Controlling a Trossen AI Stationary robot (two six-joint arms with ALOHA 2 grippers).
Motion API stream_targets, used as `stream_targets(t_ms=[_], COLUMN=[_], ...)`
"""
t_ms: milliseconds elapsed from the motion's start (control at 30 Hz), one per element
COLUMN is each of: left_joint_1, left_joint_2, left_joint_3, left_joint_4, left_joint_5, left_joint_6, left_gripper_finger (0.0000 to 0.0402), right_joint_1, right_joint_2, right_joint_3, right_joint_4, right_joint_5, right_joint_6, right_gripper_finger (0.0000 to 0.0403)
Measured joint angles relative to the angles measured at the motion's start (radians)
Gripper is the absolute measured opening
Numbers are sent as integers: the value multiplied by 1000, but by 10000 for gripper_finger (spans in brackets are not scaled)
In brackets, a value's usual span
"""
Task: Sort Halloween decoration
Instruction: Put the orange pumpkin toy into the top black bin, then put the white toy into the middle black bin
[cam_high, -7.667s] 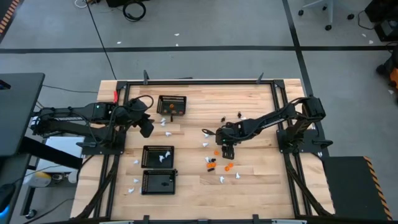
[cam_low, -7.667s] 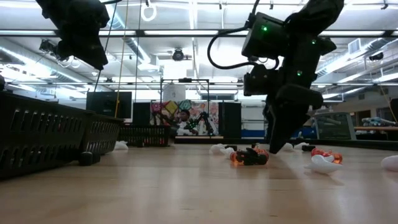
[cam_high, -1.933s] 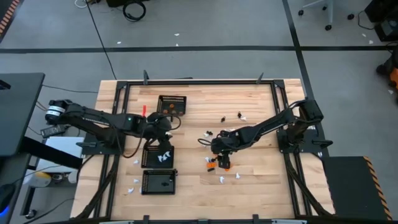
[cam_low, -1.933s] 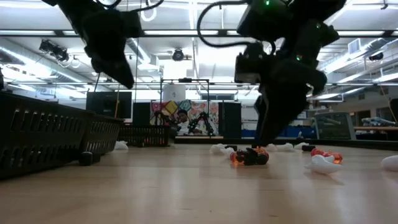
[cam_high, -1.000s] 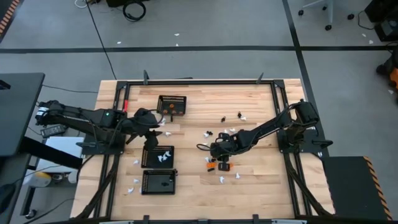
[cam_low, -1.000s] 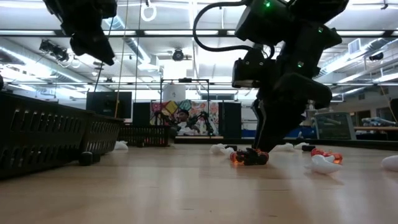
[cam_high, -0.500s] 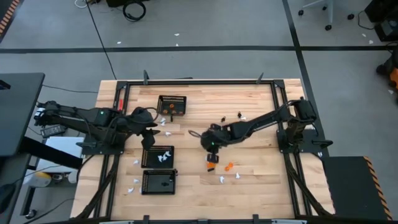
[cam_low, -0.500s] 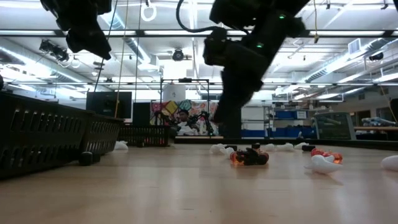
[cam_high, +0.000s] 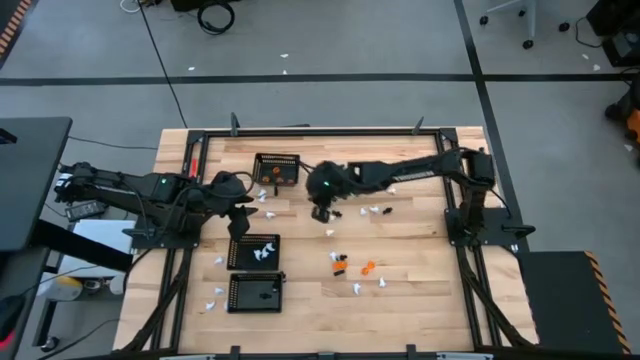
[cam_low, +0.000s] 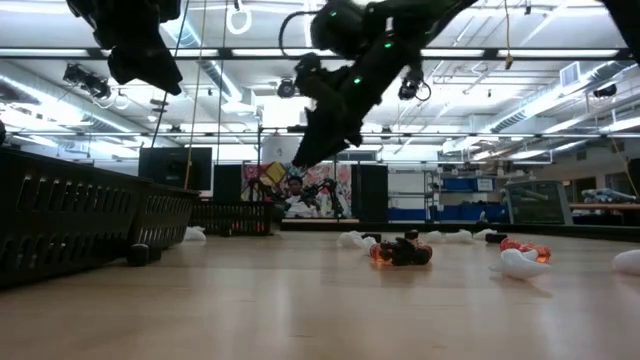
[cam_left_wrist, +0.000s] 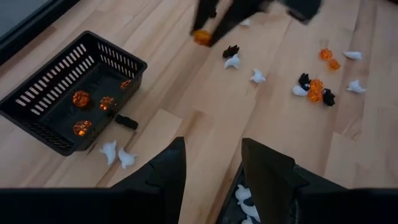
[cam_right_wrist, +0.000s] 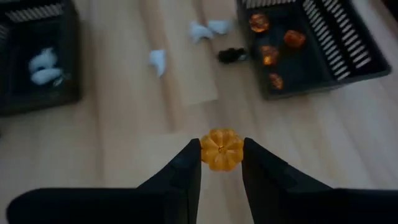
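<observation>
4 orange pieces (cam_right_wrist: 271, 55) in the basket (cam_right_wrist: 348, 62) beyond the held pumpkin (cam_right_wrist: 221, 149)

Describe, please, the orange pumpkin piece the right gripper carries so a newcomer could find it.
Start at the black mesh basket holding orange pieces, at the wooden table's far side. Beside it hangs the right gripper, shut on a ribbed orange pumpkin. It alone is off the table.

far basket (cam_high: 277, 168): holds pumpkin pieces (cam_left_wrist: 81, 98), by table's far edge
middle basket (cam_high: 254, 250): nearer than far basket, holds ghost pieces (cam_high: 262, 253)
near basket (cam_high: 255, 292): nearest of three
loose pieces (cam_high: 357, 267): right of middle basket
</observation>
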Motion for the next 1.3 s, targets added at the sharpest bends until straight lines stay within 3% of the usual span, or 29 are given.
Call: stream_targets(t_ms=[400,667,833,1300], left_joint_1=[0,0,0,0], left_joint_2=[-5,-5,-5,-5], left_joint_3=[0,0,0,0], left_joint_4=[-5,6,6,0], left_joint_5=[-7,-7,-6,-7], left_joint_6=[-31,-71,-74,-46], left_gripper_finger=[162,162,162,162], right_joint_1=[-141,-203,-221,-232], right_joint_2=[329,505,540,502], right_joint_3=[493,702,743,746], right_joint_4=[-155,-236,-277,-327], right_joint_5=[-89,-171,-234,-245], right_joint_6=[-49,-65,-62,-49], right_gripper_finger=[103,108,121,157])
